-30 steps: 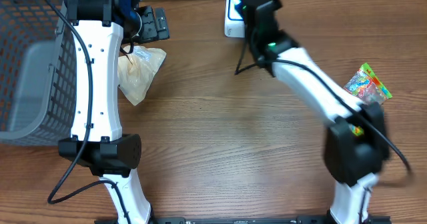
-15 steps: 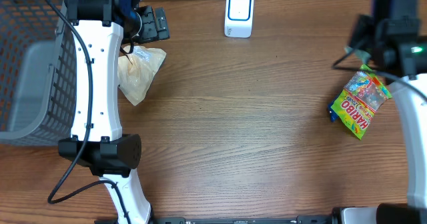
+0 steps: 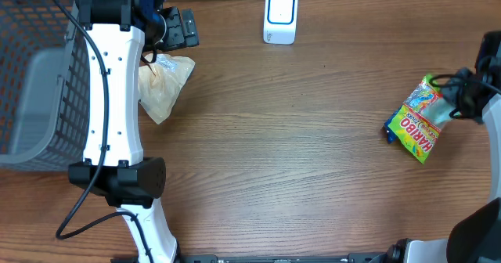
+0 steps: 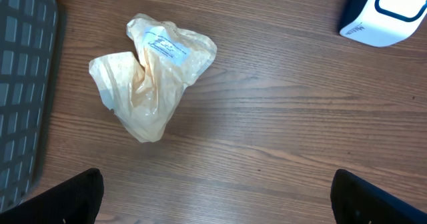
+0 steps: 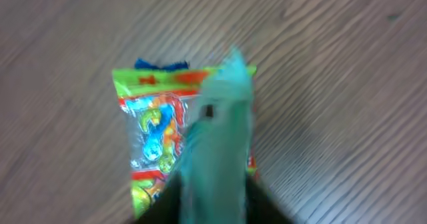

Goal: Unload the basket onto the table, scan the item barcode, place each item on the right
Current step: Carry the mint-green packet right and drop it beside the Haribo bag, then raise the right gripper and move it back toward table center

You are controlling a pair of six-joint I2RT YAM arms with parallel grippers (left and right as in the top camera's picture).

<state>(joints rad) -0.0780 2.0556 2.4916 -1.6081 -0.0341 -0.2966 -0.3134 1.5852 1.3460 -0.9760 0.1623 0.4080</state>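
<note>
The item is a small teal packet, above a colourful Haribo candy bag lying on the wood table at the far right. My right gripper is at the bag's upper right end. In the blurred right wrist view the bag lies below, and the teal packet stands between the jaws of the right gripper, with the dark fingers against both sides. The white barcode scanner stands at the back centre, far from the bag. My left gripper hovers open at the back left, nothing between its fingers.
A crumpled yellowish plastic bag lies beside the left arm, also under the left wrist. A grey wire basket fills the left edge. The scanner shows at the left wrist view's top right corner.
The right arm has swung from the scanner out to the right edge, bringing the teal packet down over the candy bag. The left arm has not moved.
</note>
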